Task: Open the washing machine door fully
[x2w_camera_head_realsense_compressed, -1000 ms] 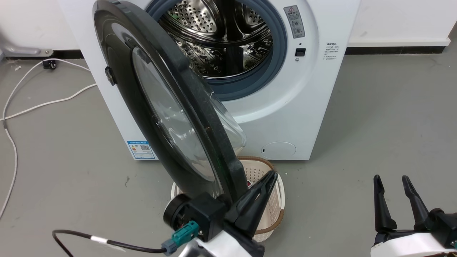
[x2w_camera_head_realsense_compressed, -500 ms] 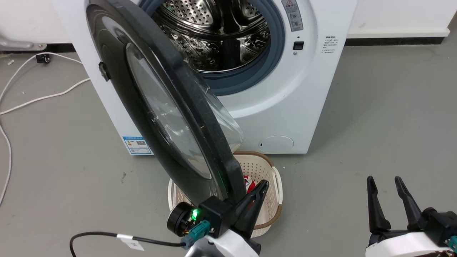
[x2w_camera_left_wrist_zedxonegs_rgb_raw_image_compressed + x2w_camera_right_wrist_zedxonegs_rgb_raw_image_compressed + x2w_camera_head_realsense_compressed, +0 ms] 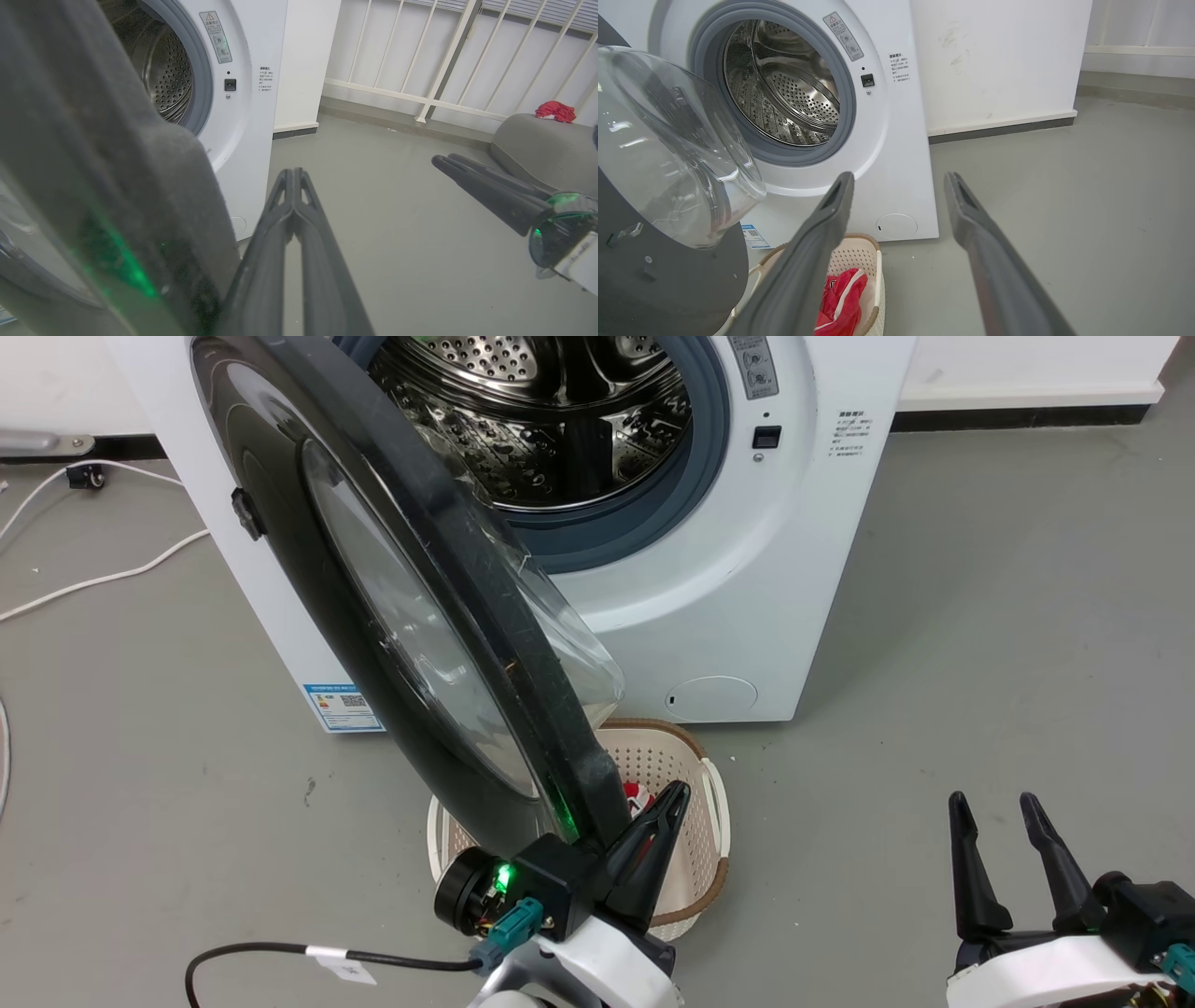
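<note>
The washing machine door (image 3: 308, 616) stands half swung out. Its rim lies at ten o'clock, just beside the pressed-together, empty fingers (image 3: 653, 849) of the left gripper (image 3: 674, 795). The right gripper (image 3: 991, 798), spread and empty, sits well apart.

The head view looks steeply down and forward from high above the floor (image 3: 980, 663). It takes in the front of the washing machine (image 3: 747, 616), with the washing machine door (image 3: 280, 523) standing out toward the lens. The left wrist view sits low and very close to the door's dark edge, which blurs across its left half. It faces past the washer's front toward a white railing (image 3: 444, 60), with the right gripper (image 3: 444, 159) side-on at its right. The right wrist view sits low and farther back, facing the drum (image 3: 784, 93) mouth at a slant. All three share the washer's front panel; the head and right wrist views also share the laundry basket (image 3: 695, 859).
</note>
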Available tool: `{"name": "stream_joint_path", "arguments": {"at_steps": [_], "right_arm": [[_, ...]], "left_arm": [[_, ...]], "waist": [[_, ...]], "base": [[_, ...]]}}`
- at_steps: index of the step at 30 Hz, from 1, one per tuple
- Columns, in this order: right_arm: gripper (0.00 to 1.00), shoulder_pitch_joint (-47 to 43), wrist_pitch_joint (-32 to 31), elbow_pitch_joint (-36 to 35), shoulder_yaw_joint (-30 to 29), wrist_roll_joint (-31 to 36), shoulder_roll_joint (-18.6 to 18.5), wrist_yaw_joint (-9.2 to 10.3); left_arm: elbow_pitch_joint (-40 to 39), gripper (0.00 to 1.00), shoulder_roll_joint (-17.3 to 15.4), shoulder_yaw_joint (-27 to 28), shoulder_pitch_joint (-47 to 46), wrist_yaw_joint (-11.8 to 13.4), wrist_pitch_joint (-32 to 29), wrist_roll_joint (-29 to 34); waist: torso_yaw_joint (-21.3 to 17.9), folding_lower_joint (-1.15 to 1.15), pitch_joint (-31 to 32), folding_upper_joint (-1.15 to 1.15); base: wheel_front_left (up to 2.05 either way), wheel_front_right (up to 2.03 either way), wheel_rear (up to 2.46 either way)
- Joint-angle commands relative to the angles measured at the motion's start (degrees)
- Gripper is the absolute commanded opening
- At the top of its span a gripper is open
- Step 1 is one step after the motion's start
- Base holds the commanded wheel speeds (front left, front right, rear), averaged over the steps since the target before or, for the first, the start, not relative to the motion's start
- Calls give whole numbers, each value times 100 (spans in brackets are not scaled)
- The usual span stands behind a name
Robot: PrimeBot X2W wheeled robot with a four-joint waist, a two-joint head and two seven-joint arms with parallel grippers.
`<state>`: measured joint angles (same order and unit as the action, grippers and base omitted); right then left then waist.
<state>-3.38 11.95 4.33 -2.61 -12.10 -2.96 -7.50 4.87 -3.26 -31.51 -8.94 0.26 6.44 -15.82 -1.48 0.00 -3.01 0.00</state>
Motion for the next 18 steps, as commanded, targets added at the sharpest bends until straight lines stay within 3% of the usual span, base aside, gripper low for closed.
{"name": "stream_joint_path", "arguments": {"at_steps": [1,18], "right_arm": [[100,89,16,34,6,-25,16,2],[100,-73,-75,77,43,-93,16,2]], "left_arm": [[33,0,-96,124,-66,91,48,24],[-883,0,-627,402,978,711,83,125]], "waist": [[9,0,3,0],[369,0,188,0]], "base": [[0,0,0],[0,0,0]]}}
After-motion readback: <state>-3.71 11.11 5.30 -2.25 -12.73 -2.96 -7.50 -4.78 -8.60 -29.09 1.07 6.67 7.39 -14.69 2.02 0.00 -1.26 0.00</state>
